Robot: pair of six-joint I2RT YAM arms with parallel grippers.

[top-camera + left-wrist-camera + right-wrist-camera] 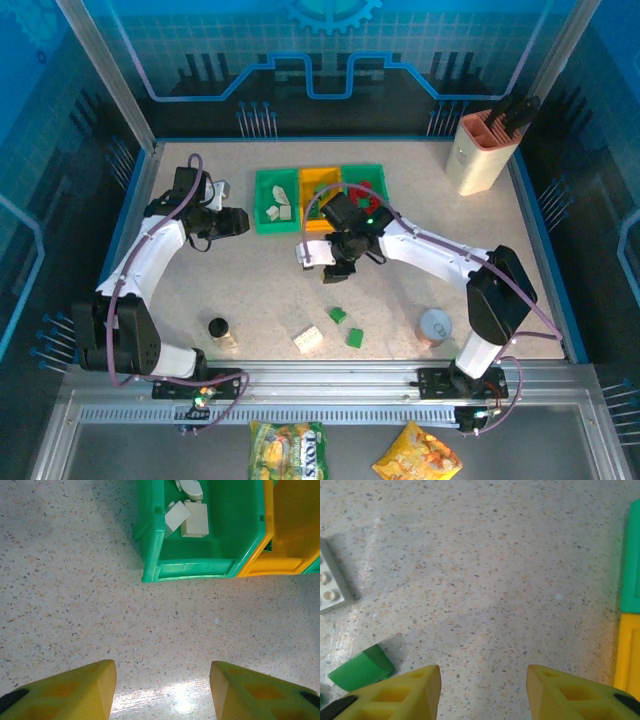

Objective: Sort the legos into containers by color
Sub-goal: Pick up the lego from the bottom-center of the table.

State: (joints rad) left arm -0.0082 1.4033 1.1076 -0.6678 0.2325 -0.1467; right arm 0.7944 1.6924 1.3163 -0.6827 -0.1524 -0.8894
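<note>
Bright, even overhead light; sharp frames, glare patches on the table (175, 700).

Three open rectangular bins stand touching in a row on the tabletop (250, 280), with the orange-yellow bin (320, 182) in the middle. The left green bin (262, 190), against its left wall, holds several cream-white bricks (280, 208) lying jumbled. The right green bin (365, 170), against its other wall, holds red bricks (358, 190), partly hidden. Well toward the arm bases from the orange-yellow bin lie a green brick (338, 314) and, just beside it, a second green brick (354, 337). A lone cream-white brick (308, 340) lies just left of them.
</note>
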